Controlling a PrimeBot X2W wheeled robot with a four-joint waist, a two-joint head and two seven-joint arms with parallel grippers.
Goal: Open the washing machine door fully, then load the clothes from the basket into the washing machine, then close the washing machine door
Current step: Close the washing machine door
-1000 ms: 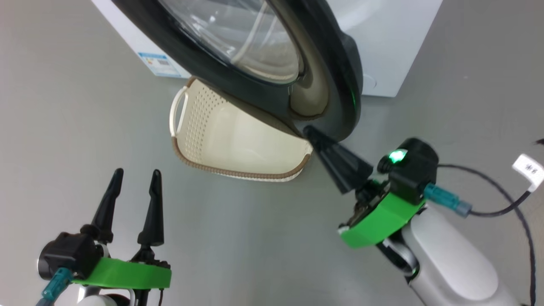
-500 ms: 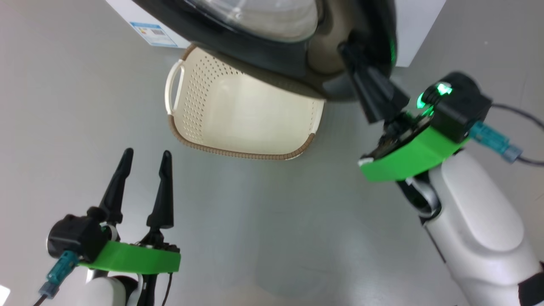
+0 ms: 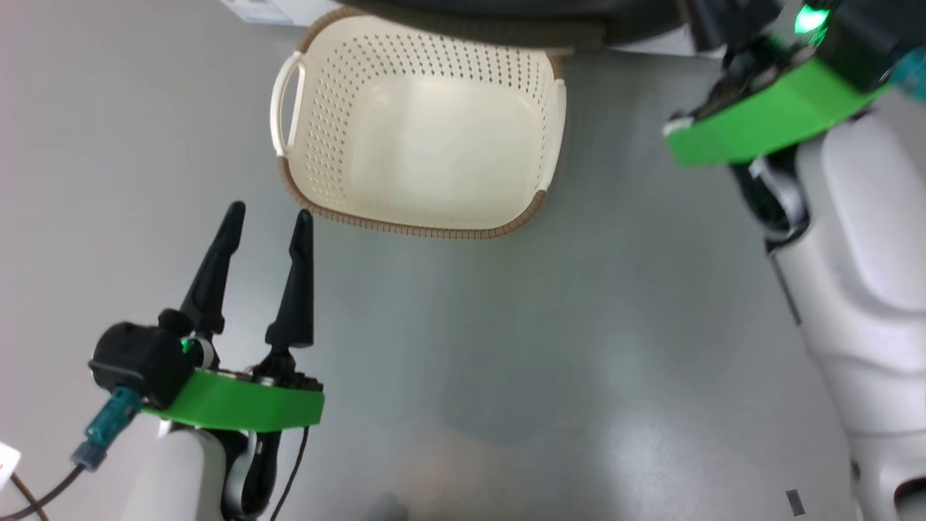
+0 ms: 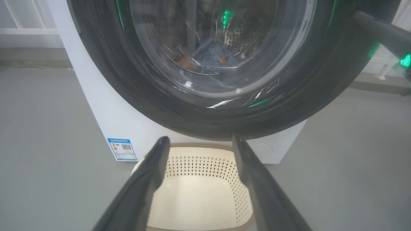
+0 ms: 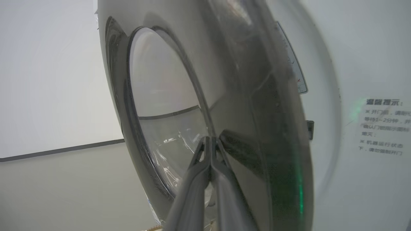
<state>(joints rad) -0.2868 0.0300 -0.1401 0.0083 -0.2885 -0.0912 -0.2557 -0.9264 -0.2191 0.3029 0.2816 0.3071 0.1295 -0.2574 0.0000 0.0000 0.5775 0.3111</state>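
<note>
The washing machine door (image 4: 154, 96), with a wide black rim and domed glass, stands ajar, angled off the white washing machine (image 4: 112, 109). Light-blue clothes (image 4: 212, 54) with orange print lie in the steel drum, seen through the glass. Below the door, the cream basket (image 3: 340, 123) sits on the floor with nothing in it. My right gripper (image 5: 210, 138) is shut, its tips against the door (image 5: 257, 128) near the rim; its green wrist mount (image 3: 767, 123) is at the head view's upper right. My left gripper (image 3: 269, 213) hangs open and holds nothing, short of the basket (image 4: 205, 166).
Bare grey floor surrounds the basket on the left, front and right. A blue label sticker (image 4: 122, 149) marks the machine's lower left corner. A pale wall with a dark skirting line (image 5: 64, 150) stands beyond the door. My right forearm (image 3: 861, 289) fills the right side.
The head camera has tilted, so the basket now sits higher in view. My shut right gripper has travelled away with the door's edge, swinging the door. The left gripper stays open.
</note>
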